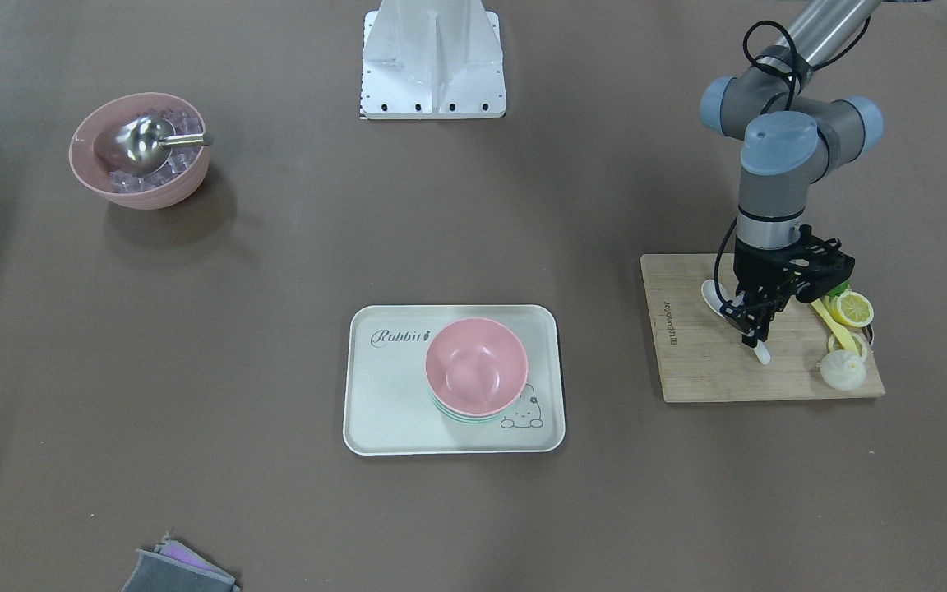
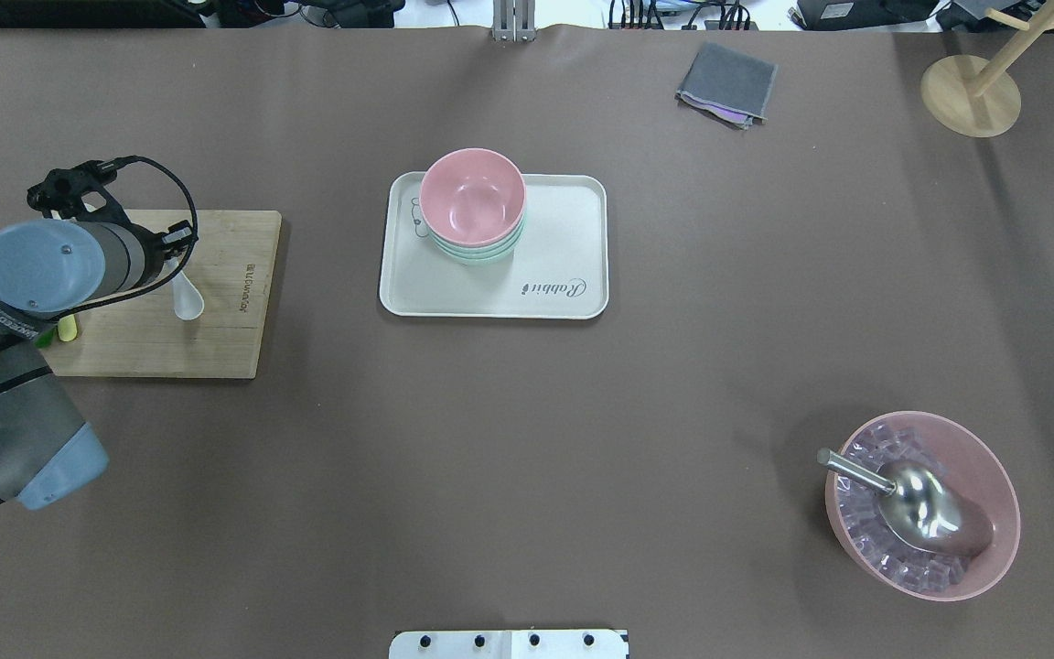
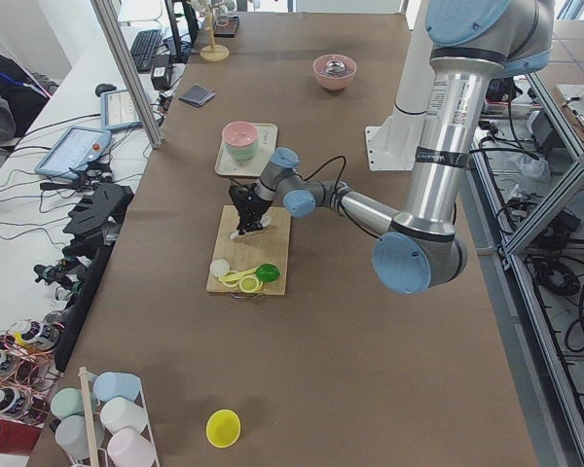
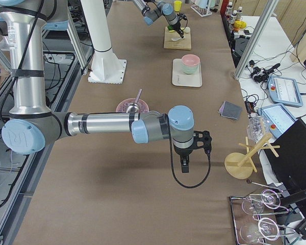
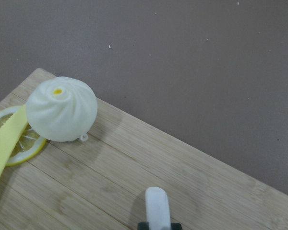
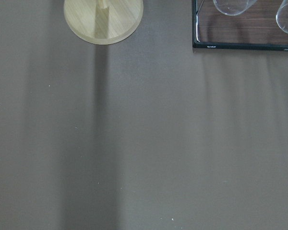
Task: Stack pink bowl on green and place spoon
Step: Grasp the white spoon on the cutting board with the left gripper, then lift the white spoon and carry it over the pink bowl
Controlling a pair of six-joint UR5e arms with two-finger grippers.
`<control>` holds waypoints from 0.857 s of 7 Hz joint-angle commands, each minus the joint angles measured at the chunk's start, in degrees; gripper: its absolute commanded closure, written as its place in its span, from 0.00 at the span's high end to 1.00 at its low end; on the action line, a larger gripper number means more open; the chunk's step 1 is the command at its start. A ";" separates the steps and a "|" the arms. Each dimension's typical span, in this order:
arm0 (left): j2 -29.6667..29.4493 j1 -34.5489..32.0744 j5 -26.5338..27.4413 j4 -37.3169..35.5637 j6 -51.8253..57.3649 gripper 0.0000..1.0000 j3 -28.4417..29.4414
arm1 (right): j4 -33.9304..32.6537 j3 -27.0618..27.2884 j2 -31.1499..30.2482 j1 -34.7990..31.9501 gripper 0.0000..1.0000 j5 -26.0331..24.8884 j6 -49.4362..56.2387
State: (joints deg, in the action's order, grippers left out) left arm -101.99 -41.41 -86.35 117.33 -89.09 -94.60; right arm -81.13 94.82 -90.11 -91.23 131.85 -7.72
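The pink bowl (image 1: 477, 366) sits stacked on green bowls (image 1: 461, 418) on the white tray (image 1: 383, 411); the stack also shows in the overhead view (image 2: 473, 192). A white spoon (image 1: 713, 296) is at the wooden cutting board (image 1: 704, 370). My left gripper (image 1: 757, 327) points down over the board and is shut on the spoon's handle (image 5: 157, 206). I cannot tell whether the spoon rests on the board or is slightly lifted. My right gripper (image 4: 187, 162) hangs over bare table near the far end, seen only from the side; I cannot tell whether it is open.
A white bun (image 5: 61, 115), lemon slices (image 1: 853, 308) and a yellow knife lie on the board's outer end. A second pink bowl (image 2: 920, 503) holds ice cubes and a metal scoop. A grey cloth (image 2: 726, 82) and a wooden stand (image 2: 971, 91) are at the far side.
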 commanded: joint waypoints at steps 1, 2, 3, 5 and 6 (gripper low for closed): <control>-2.50 -0.42 -0.05 0.10 -3.51 0.00 -2.94 | 0.00 -0.25 -0.07 0.00 1.00 0.07 -0.01; -6.86 -0.42 0.30 -0.60 -10.42 0.00 -2.87 | 0.00 -0.42 -0.15 0.00 1.00 -0.10 0.08; -10.91 -0.42 1.43 -1.48 -14.93 0.00 -2.78 | -0.08 -0.43 -0.50 0.00 1.00 -0.45 0.34; -22.23 -0.16 4.33 -14.42 -21.62 0.00 -2.43 | 0.09 0.10 -1.64 -0.09 1.00 0.16 0.34; -25.42 0.10 4.43 -18.76 -22.87 0.00 -1.74 | 0.09 0.01 -1.73 0.00 1.00 0.16 0.34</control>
State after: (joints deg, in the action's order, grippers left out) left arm -122.31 -41.57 -82.59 104.74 -109.35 -96.95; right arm -81.09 94.75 -91.49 -91.26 131.85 -7.38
